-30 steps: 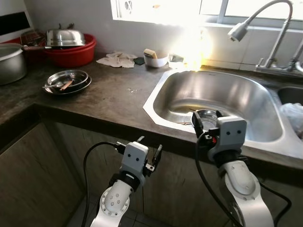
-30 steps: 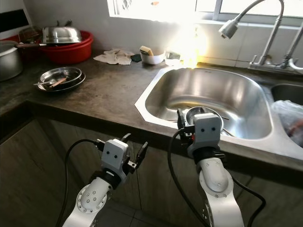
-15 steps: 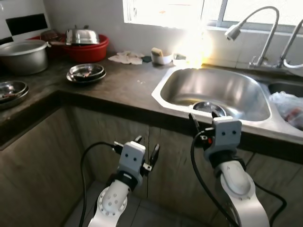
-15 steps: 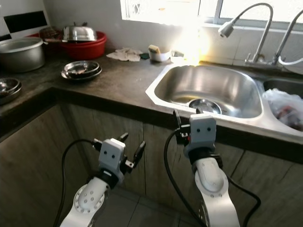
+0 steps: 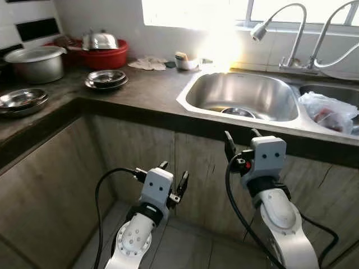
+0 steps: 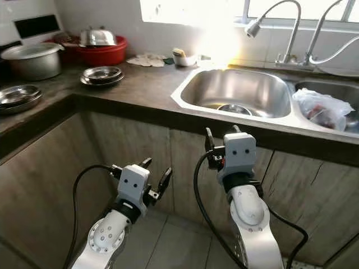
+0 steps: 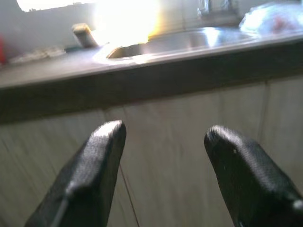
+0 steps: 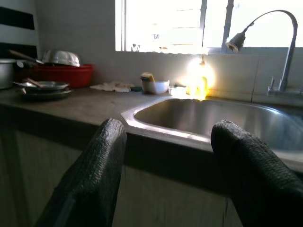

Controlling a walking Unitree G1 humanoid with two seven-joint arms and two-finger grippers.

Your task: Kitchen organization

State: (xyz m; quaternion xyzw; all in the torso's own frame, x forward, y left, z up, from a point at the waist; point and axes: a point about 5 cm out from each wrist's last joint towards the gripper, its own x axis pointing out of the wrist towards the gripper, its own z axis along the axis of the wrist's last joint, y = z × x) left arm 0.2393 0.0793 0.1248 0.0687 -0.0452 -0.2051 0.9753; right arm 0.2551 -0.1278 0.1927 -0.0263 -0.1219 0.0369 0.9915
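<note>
1. The left gripper [image 5: 172, 178] hangs below the dark stone counter [image 5: 146, 92] with its fingers spread, holding nothing.
2. The right gripper [image 5: 241, 142] sits at the cabinet front, fingers likewise parted and empty.
3. In the stainless steel sink basin [image 5: 247, 95], at 12 o'clock from the right gripper, a round steel bowl [image 5: 238, 112] is partly hidden by the near rim.
4. Window glare washes out the wall behind the small white bowl [image 5: 185, 62].
5. The stacked steel plates [image 5: 106, 79] lie at 10 o'clock; their contents cannot be made out.
</note>
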